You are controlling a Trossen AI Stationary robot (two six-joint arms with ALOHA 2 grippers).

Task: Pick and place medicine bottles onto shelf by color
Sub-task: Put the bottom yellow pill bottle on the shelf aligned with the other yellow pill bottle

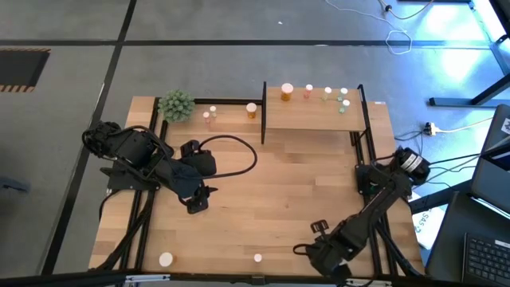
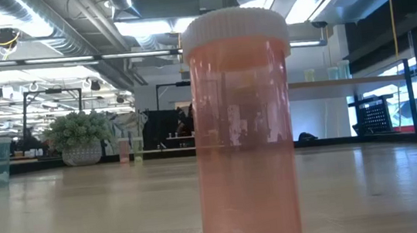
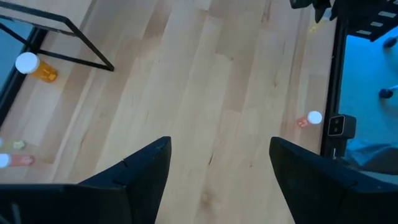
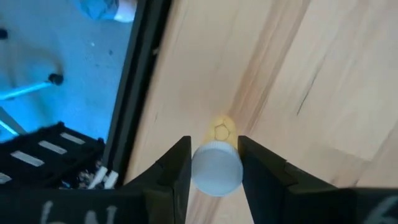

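My right gripper (image 4: 214, 163) is near the table's front edge (image 1: 307, 247), shut on a small yellowish medicine bottle (image 4: 221, 132) with a white cap. My left gripper (image 3: 217, 168) hangs open over bare tabletop at the left (image 1: 195, 201). The shelf (image 1: 315, 115), a light-wood board in black posts, stands at the far side with an orange bottle (image 1: 287, 92), a pink one (image 1: 308, 90) and green ones (image 1: 344, 100) upright on it. Left of the board stand an orange bottle (image 1: 252, 110) and a pink one (image 1: 211, 113). A pink bottle (image 1: 258, 257) stands at the near edge. My right gripper pinches the yellowish bottle's white cap (image 4: 216, 169) between its two fingers (image 4: 177, 165), one on each side. The fingers come from above, pointing steeply down. The bottle's body points down below the cap; whether its bottom touches the table I cannot tell.
A green fuzzy plant ball (image 1: 176, 104) sits at the far left by the shelf frame. A white-capped thing (image 1: 166, 259) stands at the near left edge. A pinkish-orange bottle (image 2: 243, 128) fills the middle of the low view. Open tabletop (image 1: 287, 183) lies between the arms.
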